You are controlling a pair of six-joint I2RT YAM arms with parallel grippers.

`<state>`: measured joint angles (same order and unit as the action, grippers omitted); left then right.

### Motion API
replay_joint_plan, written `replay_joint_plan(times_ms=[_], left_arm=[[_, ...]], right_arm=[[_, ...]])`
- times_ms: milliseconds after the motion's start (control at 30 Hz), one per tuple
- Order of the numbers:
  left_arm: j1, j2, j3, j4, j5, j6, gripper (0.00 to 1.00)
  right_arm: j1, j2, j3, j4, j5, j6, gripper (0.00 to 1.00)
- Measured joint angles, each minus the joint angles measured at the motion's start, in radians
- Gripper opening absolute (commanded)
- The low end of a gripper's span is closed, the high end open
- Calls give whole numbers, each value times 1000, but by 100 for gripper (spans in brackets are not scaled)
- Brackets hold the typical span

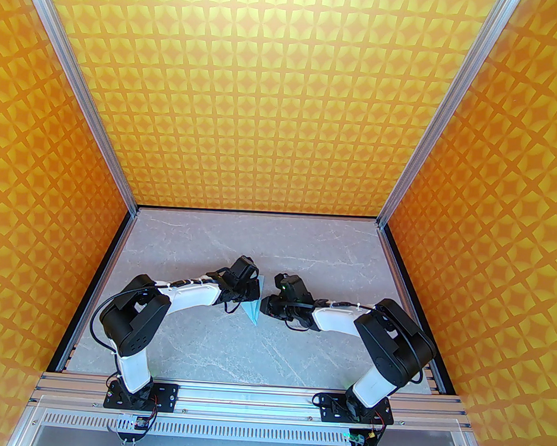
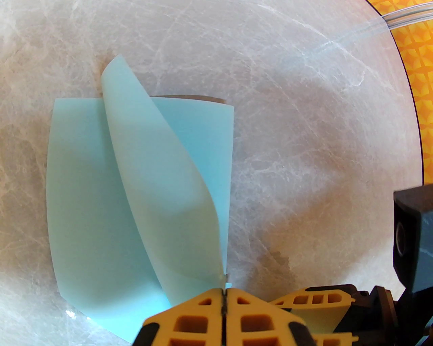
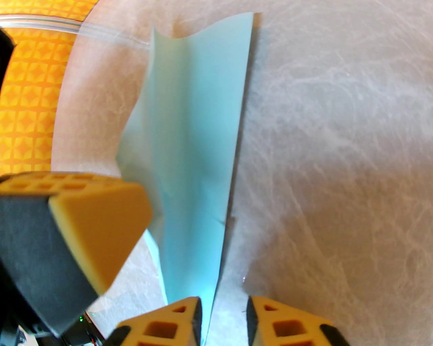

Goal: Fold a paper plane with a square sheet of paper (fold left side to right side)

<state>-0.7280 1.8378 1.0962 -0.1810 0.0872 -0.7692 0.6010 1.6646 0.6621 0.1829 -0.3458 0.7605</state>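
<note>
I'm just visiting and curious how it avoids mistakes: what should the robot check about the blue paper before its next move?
1. Left gripper pinching the sheet of paper: ok.
2. Right gripper open: ok.
3. Paper's edge clear of its jaws: not ok, it runs between them.
4. Lifted flap creased flat: not ok, it curls.
5. Lower layer resting on the table: ok.
6. Edges lined up: not ok.

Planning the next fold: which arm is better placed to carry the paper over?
Left, probably. The left gripper is shut on a lifted flap of the paper; the right gripper has its jaws apart around the paper's edge.
</note>
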Motion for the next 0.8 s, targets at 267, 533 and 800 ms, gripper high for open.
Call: replay_joint_plan(times_ms=[267,533,800], left_arm=[[0,10,7,-3,-3,-8,7],[2,11,10,-3,-22,-12,7],[7,12,21,-3,-30,-16,6]], right_arm=[[0,44,1,86,-48,21,34],[-2,71,27,83,-69,31,37],[-3,72,18,122,-82,51,39]])
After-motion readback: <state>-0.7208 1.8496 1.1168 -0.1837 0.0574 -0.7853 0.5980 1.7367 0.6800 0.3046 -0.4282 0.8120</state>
